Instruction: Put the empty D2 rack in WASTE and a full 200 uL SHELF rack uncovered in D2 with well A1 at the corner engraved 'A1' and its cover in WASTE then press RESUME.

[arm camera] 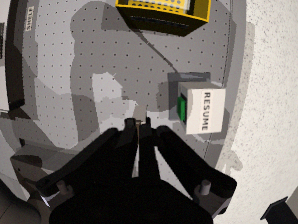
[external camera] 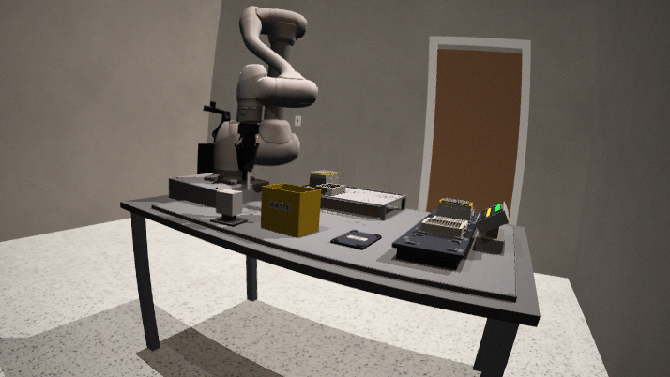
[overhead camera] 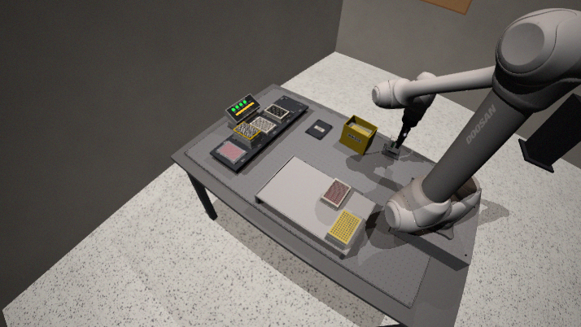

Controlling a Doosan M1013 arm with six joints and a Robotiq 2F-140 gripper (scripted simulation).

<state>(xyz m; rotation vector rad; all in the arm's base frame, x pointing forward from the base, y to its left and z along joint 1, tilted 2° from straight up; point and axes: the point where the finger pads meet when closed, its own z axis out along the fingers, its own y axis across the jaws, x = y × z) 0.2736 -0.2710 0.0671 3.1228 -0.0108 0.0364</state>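
Note:
My gripper (overhead camera: 393, 143) is shut and empty, low over the table's far right side. In the wrist view its fingertips (arm camera: 140, 123) stand just beside the white RESUME box (arm camera: 200, 108), on the side of the green button (arm camera: 181, 107). I cannot tell whether they touch. The box also shows in the top and exterior views (overhead camera: 391, 151) (external camera: 229, 203). On the deck (overhead camera: 260, 130), a yellow-rimmed tip rack (overhead camera: 246, 131) sits uncovered in D2.
The panel (overhead camera: 242, 107) shows green lights and an amber strip. Plates and a reservoir fill three of the other deck places. The regrip nest (overhead camera: 318, 131) lies between deck and bin. The shelf (overhead camera: 313, 199) holds a reddish rack (overhead camera: 336, 192) and a yellow rack (overhead camera: 344, 226).

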